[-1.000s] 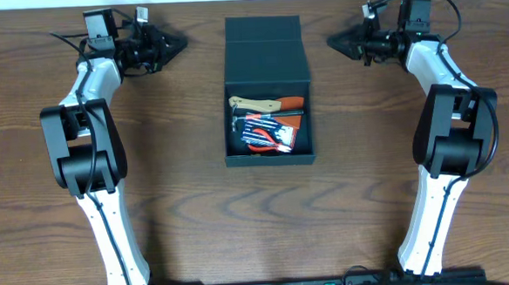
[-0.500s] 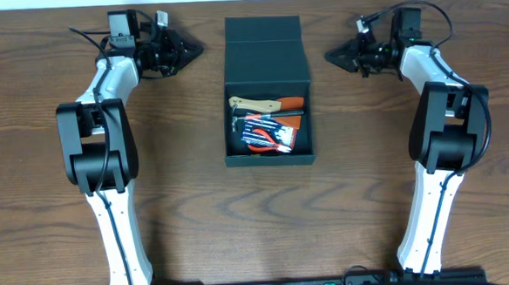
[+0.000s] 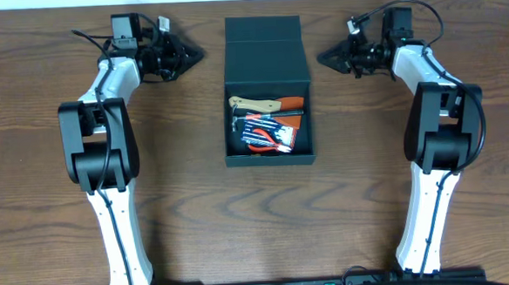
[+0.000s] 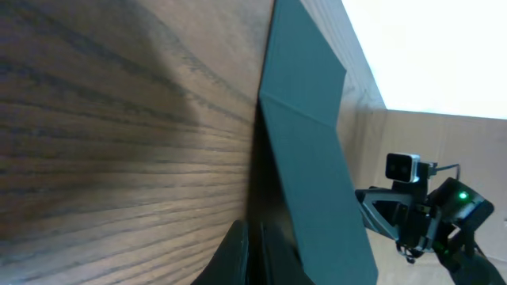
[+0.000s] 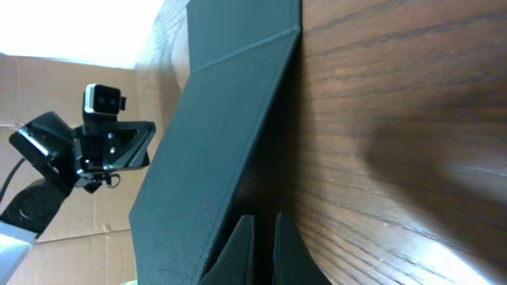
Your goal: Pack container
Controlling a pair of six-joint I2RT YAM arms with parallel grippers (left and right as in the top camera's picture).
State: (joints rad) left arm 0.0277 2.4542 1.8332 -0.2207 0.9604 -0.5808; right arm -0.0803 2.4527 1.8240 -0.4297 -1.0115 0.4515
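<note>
Container (image 3: 265,59) upper centre of overhead view, lid flap open, tools (image 3: 267,124) inside. Judged: light, stiff card that creases easily; the flap's free edge is the place to push. Left gripper (image 3: 196,53) and right gripper (image 3: 322,56) pinched closed, empty, flanking the lid, apart from it.

Table (image 3: 259,221): dark brown wood, grain running left-right. Container (image 3: 265,63) sits directly on it, a matte teal-black rectangular box, long axis near-to-far, hinged lid flap open at its far end. The table's far edge runs just beyond the container. Wood shows left, right and near side of it.
</note>
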